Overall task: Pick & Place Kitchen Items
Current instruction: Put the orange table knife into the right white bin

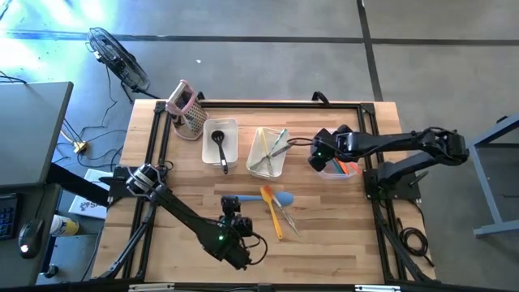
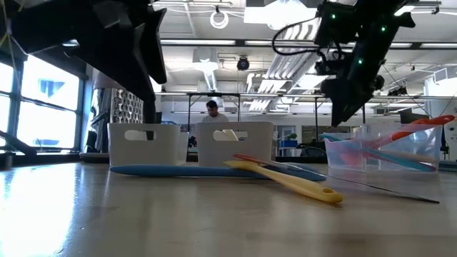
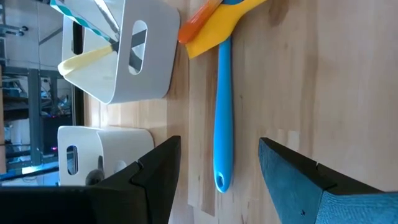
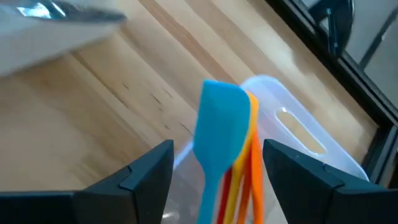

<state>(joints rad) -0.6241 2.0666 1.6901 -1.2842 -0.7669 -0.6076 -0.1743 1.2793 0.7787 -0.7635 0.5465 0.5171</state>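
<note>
On table: blue spatula [image 1: 258, 199], slim handle, crossing yellow spatula [image 1: 274, 217].

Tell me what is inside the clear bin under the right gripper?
The right gripper, open, hovers over the clear bin. Inside lean a blue spatula and orange utensils. Their lower ends and the bin's floor are hidden by the gripper.

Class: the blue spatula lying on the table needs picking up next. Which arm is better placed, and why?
Left. The left gripper is open with the blue spatula handle lying between its fingers, while the right gripper hovers over the far bin of spatulas.
</note>
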